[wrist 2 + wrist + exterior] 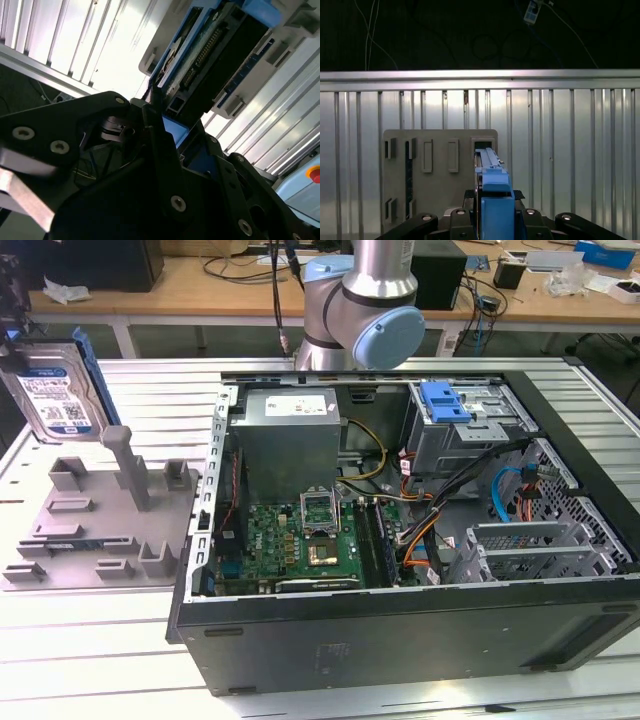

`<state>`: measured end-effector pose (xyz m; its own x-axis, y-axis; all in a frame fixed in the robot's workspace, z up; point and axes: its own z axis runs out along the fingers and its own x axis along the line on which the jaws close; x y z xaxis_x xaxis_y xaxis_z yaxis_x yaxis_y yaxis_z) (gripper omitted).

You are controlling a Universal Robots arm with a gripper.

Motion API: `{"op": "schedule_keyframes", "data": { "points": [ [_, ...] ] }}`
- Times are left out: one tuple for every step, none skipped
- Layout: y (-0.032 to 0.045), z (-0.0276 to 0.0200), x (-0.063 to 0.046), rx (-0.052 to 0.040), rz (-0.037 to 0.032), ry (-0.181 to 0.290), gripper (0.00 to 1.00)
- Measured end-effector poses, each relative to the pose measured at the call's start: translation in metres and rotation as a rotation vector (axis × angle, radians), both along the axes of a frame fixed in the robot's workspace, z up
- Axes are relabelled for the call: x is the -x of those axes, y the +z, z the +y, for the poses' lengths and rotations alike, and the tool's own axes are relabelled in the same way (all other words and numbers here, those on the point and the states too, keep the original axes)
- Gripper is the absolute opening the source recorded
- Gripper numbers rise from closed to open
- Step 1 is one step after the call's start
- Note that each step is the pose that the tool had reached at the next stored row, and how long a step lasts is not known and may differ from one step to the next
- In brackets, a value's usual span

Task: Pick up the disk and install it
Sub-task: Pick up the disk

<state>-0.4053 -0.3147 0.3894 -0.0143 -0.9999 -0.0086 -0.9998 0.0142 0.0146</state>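
While checking the hold, found the gripper (493, 201) closed onto the disk (491, 175), blue rail pinched between the black fingers (160, 150) in both wrist views. Clamped, not merely alongside. Seen edge-on in the first wrist view, reaching from the fingers toward an open slot in the grey plate (435, 165) beneath. Cannot tell far end in or out of that slot.

Located same disk (55, 390) at the exterior view's far left: upright, slightly tilted, label side to camera, over the rear corner of the plate (90, 540), near the tall post (127, 460), well apart from the open case (400, 630).

Judged step: pick-up, lift stage, early in the task.

To do well:
- Draw straight along the slot line, no twist, no sideways drift, so as not to bind the rail against slot walls.
- Hold tilt constant until well above the post and the lower blocks (165, 555).
- Grip on the rail only, connector edge (202, 55) left free and untouched.
- Go slowly at first; watch for plate rising with the disk, a likely sign of jamming.
- Check rail centred between fingers before any swing; off-centre hold likely to slip or cock under turning.
- Guard against knocking the post on the way off.
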Motion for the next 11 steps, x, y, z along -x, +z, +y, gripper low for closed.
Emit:
{"op": "schedule_keyframes", "data": {
  "points": [
    [0.0018, 0.0, 0.0, 0.0, 0.0, 0.0, 0.37],
    [0.0052, 0.0, 0.0, 0.0, 0.0, 0.0, 0.37],
    [0.0088, 0.0, 0.0, -0.0001, 0.0, 0.0, 0.37],
    [0.0106, 0.0, 0.0, 0.0, 0.0, 0.0, 0.37],
    [0.0127, 0.0, 0.0, 0.0, 0.0, 0.0, 0.37],
    [0.0145, 0.0, 0.0, 0.0, 0.0, 0.0, 0.37],
    [0.0169, 0.0, 0.0, 0.0, 0.0, 0.0, 0.37],
    [0.0197, 0.0, 0.0, 0.0, 0.0, 0.0, 0.37],
    [0.0217, 0.0, 0.0, 0.0, 0.0, 0.0, 0.37],
    [0.0247, 0.0, 0.0, 0.0, 0.0, 0.0, 0.37],
    [0.0267, 0.0, 0.0, 0.0, 0.0, 0.0, 0.37]
  ]
}}
